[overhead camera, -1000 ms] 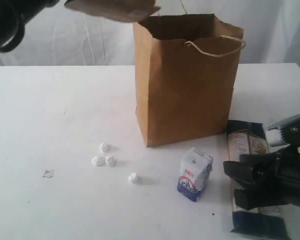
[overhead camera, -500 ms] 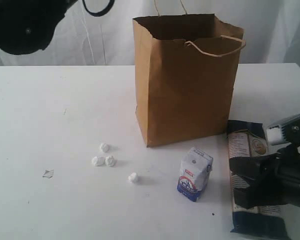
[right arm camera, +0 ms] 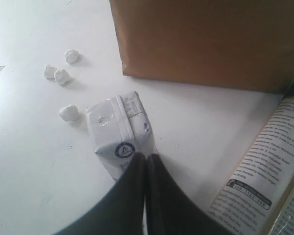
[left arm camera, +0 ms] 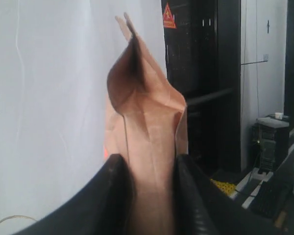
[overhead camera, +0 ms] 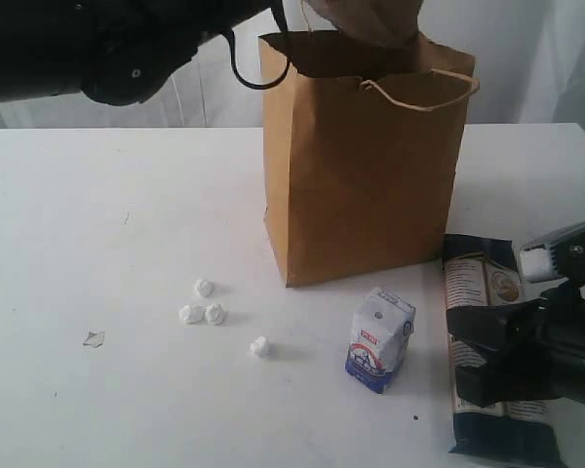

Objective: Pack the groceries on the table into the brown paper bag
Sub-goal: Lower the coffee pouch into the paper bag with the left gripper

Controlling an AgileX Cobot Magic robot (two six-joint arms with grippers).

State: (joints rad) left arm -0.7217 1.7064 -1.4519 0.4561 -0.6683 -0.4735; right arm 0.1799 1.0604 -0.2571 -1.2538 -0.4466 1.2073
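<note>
One foil pouch (left arm camera: 147, 112) in left gripper (left arm camera: 152, 171), apparently above paper bag (overhead camera: 361, 175).

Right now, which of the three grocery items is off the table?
The brown foil pouch, held by the left jaws above the brown paper bag. The small white-blue carton and long dark noodle packet rest on the table.

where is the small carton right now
In the exterior view the carton stands on the table, right of centre, just in front of the paper bag, with the dark noodle packet on its right.
</note>
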